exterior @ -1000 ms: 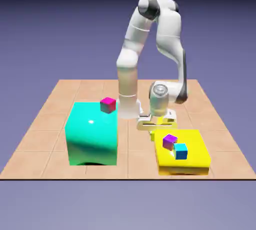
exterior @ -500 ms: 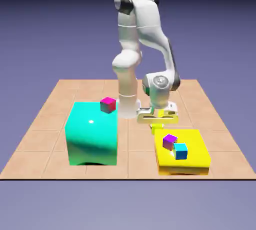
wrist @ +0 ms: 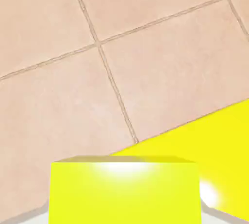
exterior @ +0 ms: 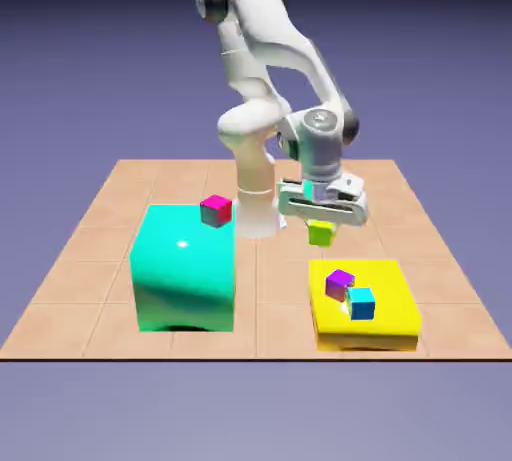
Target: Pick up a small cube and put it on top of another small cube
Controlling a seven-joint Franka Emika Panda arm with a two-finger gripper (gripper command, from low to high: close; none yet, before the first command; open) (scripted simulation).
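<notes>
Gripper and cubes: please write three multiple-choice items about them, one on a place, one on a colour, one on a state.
1. Where is the magenta cube?
A) on the yellow block
B) on the teal block
C) on the bare tiles

2. Which colour is the cube beside the purple one?
A) white
B) red
C) cyan-blue

3. What is the state of the gripper?
A) shut on the yellow-green cube
B) wide open and without load
C) shut on the purple cube

Key:
1 B: the magenta cube sits at the top of the teal block.
2 C: the cyan-blue cube is next to the purple cube.
3 A: the yellow-green cube fills the space between the tips of the gripper, above the tiles.
</notes>
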